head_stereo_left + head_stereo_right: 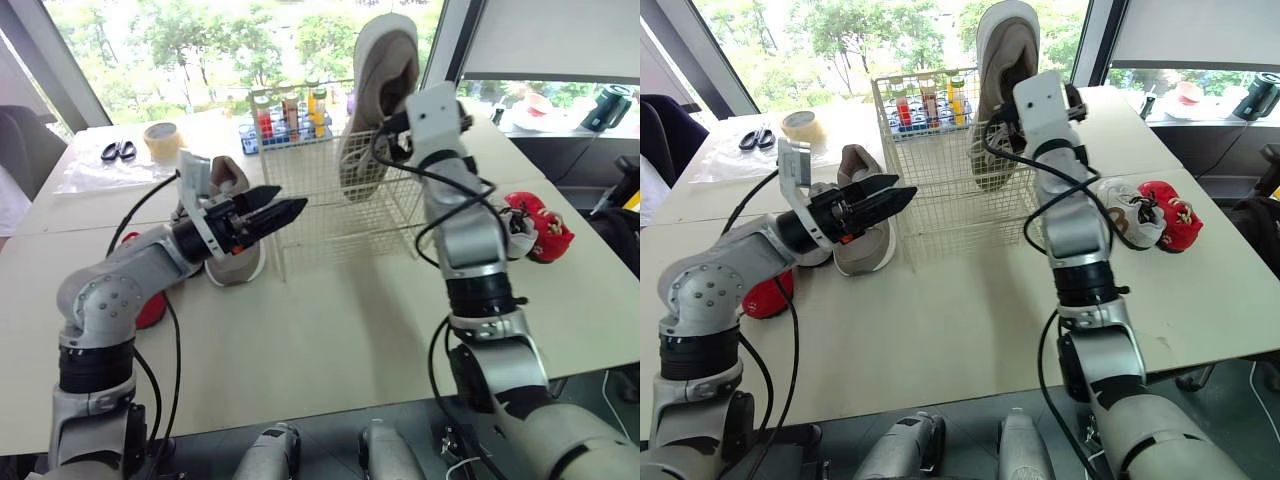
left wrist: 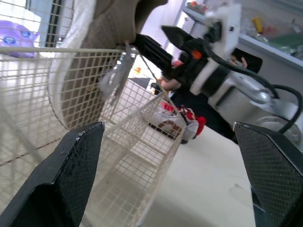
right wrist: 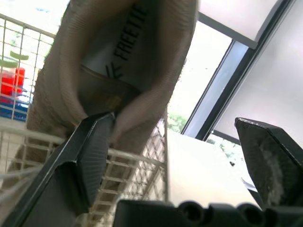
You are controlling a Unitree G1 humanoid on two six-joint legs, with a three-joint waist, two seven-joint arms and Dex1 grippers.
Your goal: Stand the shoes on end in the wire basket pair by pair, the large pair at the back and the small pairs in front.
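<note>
Two large grey-beige sneakers in view. One sneaker (image 1: 1005,70) stands on end in the wire basket (image 1: 940,215), against the wall at the basket's 3 o'clock. Its upper end rises well above the rim and its opening faces the robot. Its mate (image 1: 862,215) lies sole-down on the table (image 1: 970,320), just outside the basket at 9 o'clock.

Right gripper (image 3: 175,118): raised at the standing sneaker, jaws spread wide. One finger (image 3: 90,156) is at the edge of the shoe's opening, the other well clear. Whether it touches, cannot tell.

Left gripper (image 1: 290,212): hovers near the basket's 9 o'clock wall, pointing at the mesh. Jaws wide apart in the wrist view, nothing between them.

Small shoes: a red one (image 1: 1175,222) and a white-brown one (image 1: 1130,218), touching, on the table at the basket's 3 o'clock. Another red shoe (image 1: 768,295) under the left arm at 8 o'clock.

Far side, around 10 to 12 o'clock: tape roll (image 1: 803,125), scissors (image 1: 757,138), rack of bottles (image 1: 925,100).
</note>
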